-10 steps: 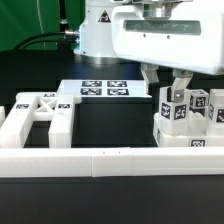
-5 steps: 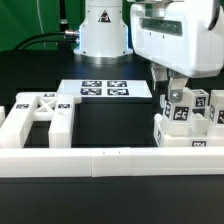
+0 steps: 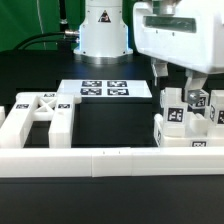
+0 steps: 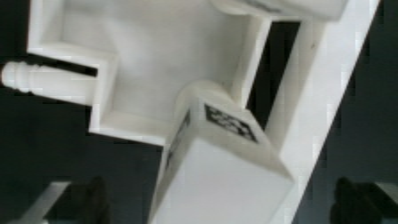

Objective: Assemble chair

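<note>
The chair is in loose white tagged pieces. A cluster of upright blocks and bars (image 3: 186, 122) stands at the exterior view's right. A frame piece with a crossed brace (image 3: 40, 112) lies at its left. My gripper (image 3: 181, 84) hangs over the right cluster, open, its fingers straddling an upright tagged bar (image 3: 175, 112) with dark gaps on both sides. In the wrist view that bar (image 4: 228, 150) runs between the two dark fingertips of the gripper (image 4: 217, 204), and a flat panel with a raised rim (image 4: 143, 70) and a side peg (image 4: 32, 75) lies beyond it.
A long low white border rail (image 3: 100, 162) runs across the front. The marker board (image 3: 105, 90) lies flat at the back middle, with the robot's base (image 3: 103, 30) behind it. Dark tabletop shows between the two groups of pieces.
The hand shifted toward the exterior view's right, then its jaws spread apart and let go of the upright tagged bar, which stays standing in the cluster.
</note>
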`<state>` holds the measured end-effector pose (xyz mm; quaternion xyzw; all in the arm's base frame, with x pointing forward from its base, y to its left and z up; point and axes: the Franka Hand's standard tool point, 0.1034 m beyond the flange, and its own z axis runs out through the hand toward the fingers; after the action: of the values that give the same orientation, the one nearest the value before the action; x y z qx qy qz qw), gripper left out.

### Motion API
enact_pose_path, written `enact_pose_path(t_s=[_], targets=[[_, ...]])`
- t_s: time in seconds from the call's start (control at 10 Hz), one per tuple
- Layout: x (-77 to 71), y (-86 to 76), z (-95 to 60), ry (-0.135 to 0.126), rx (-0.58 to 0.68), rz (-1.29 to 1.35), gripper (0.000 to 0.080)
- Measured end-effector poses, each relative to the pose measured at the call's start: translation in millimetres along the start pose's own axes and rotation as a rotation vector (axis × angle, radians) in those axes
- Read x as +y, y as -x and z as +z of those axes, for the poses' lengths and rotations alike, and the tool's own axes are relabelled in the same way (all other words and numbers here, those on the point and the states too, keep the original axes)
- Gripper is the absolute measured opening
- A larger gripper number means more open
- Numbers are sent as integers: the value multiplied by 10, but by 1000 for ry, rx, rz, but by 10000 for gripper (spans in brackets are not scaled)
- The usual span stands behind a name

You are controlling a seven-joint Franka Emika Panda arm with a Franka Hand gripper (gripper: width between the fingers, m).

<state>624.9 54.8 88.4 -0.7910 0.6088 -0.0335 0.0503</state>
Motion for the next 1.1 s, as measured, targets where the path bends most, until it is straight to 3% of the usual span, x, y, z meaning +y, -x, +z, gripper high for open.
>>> enact_pose_path(t_s=[0.6,1.1], targets=[[25,35,79,9,1,-625,649],[44,31,112,15,-3,-980,649]])
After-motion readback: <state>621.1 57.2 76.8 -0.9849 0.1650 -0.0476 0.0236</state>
